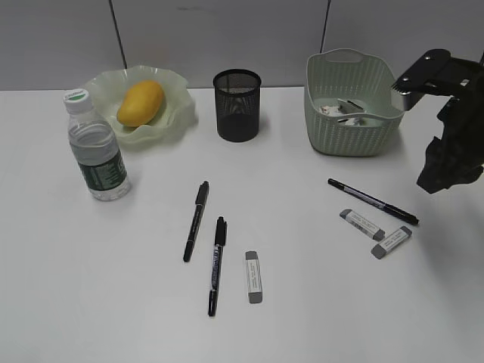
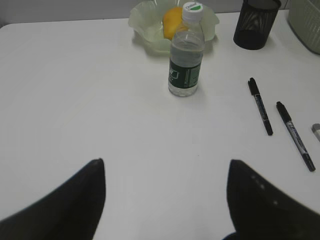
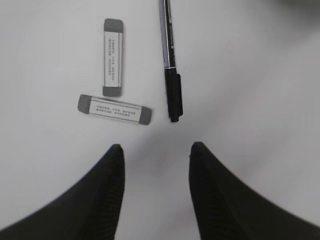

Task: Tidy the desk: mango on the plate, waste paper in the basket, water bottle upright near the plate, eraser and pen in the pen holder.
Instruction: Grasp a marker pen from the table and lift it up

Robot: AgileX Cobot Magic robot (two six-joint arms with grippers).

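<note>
The mango [image 1: 140, 103] lies on the pale green plate [image 1: 179, 113]. The water bottle [image 1: 94, 147] stands upright on the desk [image 1: 302, 318] in front of the plate. Waste paper [image 1: 344, 113] lies in the basket [image 1: 352, 136]. The black mesh pen holder [image 1: 237, 104] stands between plate and basket. Three pens [image 1: 196, 221] [image 1: 217, 265] [image 1: 372, 201] and three erasers [image 1: 254, 277] [image 1: 361, 224] [image 1: 392, 241] lie on the desk. My right gripper [image 3: 157, 146] is open and empty above two erasers [image 3: 113, 56] [image 3: 115, 109] and a pen [image 3: 170, 65]. My left gripper [image 2: 166, 162] is open and empty, short of the bottle [image 2: 186, 60].
The right arm [image 1: 450, 128] hangs beside the basket at the right edge. The left wrist view shows two pens [image 2: 260, 106] [image 2: 295, 135] to the right of the bottle, and the pen holder [image 2: 256, 22] behind them. A grey wall stands behind the desk.
</note>
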